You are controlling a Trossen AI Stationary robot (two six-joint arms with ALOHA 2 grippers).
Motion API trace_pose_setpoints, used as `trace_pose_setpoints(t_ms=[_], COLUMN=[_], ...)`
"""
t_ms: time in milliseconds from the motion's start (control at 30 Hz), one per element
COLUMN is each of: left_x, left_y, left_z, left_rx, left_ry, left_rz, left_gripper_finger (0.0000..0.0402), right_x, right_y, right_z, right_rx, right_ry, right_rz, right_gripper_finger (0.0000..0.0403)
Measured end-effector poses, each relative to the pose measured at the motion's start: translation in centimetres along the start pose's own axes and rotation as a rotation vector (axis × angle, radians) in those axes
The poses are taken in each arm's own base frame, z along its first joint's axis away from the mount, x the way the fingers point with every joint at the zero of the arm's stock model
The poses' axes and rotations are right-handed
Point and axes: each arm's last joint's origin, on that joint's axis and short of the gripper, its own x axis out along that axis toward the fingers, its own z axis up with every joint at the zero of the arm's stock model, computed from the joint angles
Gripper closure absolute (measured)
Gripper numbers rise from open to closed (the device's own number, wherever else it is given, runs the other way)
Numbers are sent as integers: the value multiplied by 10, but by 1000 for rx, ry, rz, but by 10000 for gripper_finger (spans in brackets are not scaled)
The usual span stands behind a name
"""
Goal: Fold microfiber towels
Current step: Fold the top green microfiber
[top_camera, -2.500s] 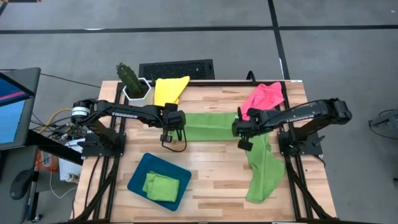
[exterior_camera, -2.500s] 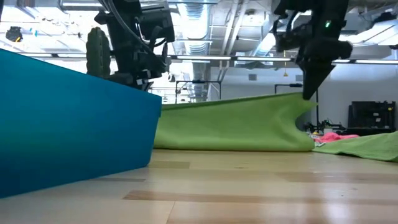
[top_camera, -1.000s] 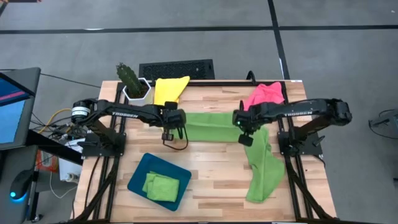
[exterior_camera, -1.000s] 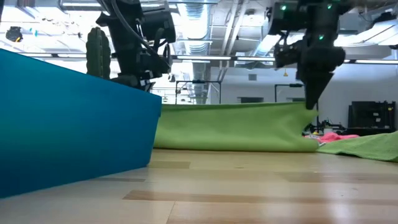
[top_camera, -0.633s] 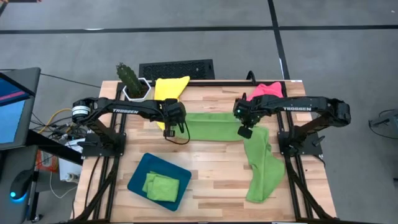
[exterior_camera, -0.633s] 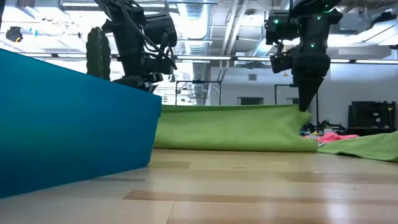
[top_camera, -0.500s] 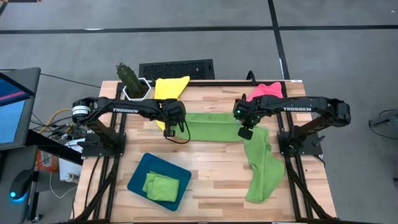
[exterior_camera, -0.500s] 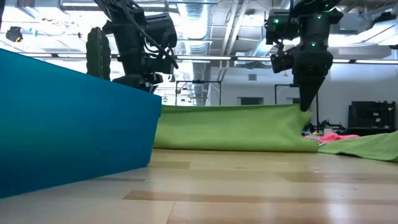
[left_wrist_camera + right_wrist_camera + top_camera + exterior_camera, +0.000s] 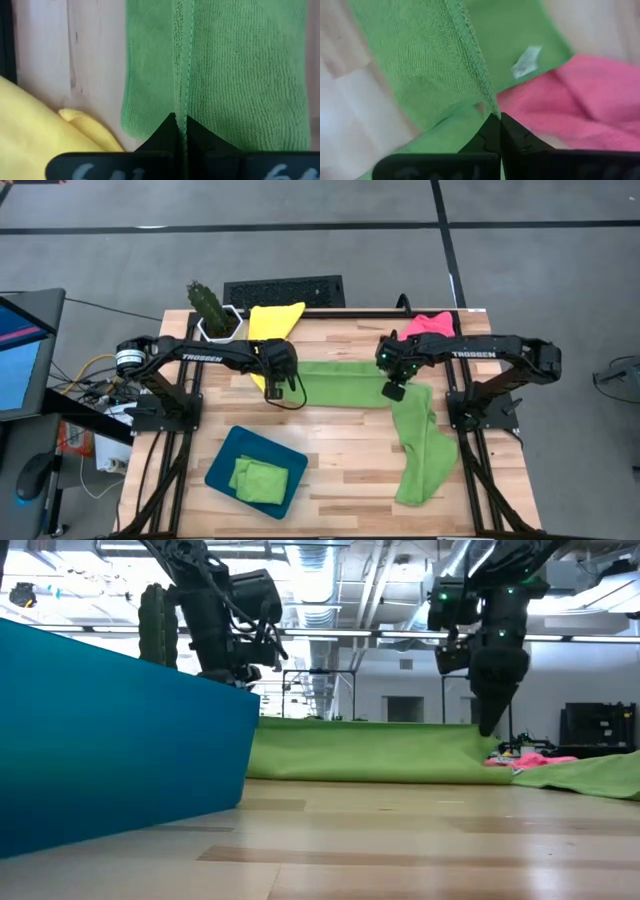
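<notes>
The lime green towel (image 9: 340, 383) lies folded as a band across the far half of the table (image 9: 350, 450), its long edges running left to right.

The left gripper (image 9: 270, 392) is at the band's left end, jaws clenched on the towel's stitched edge (image 9: 181, 75). The right gripper (image 9: 394, 391) is at the band's right end, jaws clenched on the hemmed corner (image 9: 480, 80).

The yellow towel (image 9: 272, 323) lies just beside the left end, near the cactus pot (image 9: 218, 320). The pink towel (image 9: 430, 328) sits at the far right corner, close to the right end. A second green towel (image 9: 420, 442) hangs down the right side of the table, touching the band.

The teal tray (image 9: 225, 465) holds a folded green towel (image 9: 262, 480) at the near left. Bare wood lies between tray and band.
</notes>
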Motion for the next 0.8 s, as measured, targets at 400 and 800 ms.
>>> trace_pose_setpoints(t_ms=[400, 800], left_x=[2, 2], left_y=[1, 2], left_z=[0, 1], left_rx=[-2, 18], left_ry=[-7, -22], left_rz=[45, 53], left_gripper_finger=[401, 324], right_x=[12, 12], right_y=[-16, -26], right_z=[8, 11], right_rx=[4, 41], right_ry=[-10, -42], right_rz=[-27, -39], right_gripper_finger=[380, 351])
